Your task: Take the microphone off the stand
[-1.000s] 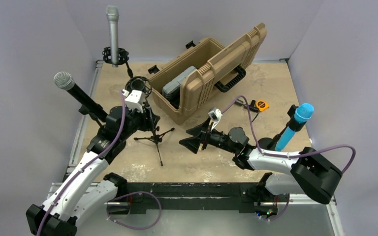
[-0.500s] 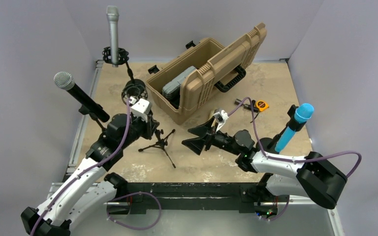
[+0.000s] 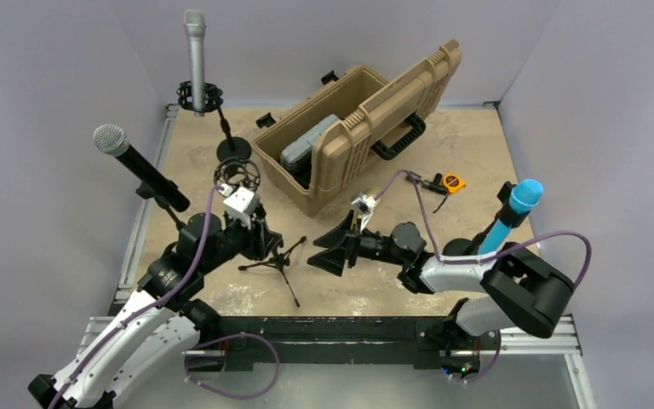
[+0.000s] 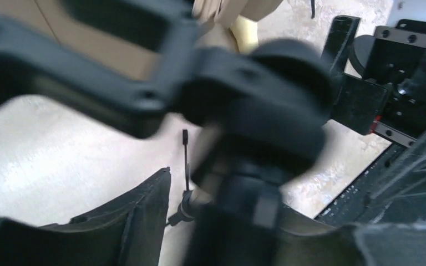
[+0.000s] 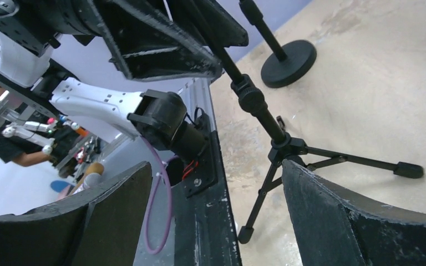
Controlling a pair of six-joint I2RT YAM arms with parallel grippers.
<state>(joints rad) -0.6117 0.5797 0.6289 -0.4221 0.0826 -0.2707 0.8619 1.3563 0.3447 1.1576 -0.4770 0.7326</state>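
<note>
Presently: left fingers (image 5: 155, 44) clamped on the upper pole of a small tripod (image 5: 280, 147), which leans, legs splayed, at the near middle of the desk (image 3: 477, 145). Right fingers (image 5: 355, 221) spread wide, facing the tripod, not touching it. Silver mic (image 3: 195, 51) upright in a stand, back left. Black mic (image 3: 136, 162) tilted in a stand, left edge. Blue mic (image 3: 511, 217) tilted in a stand, right. Tan case (image 3: 366, 128) open behind.

Plain pale grey walls (image 3: 43, 68) enclose the left, far and right sides of a tan, scuffed tabletop (image 3: 468, 145), evenly lit.
</note>
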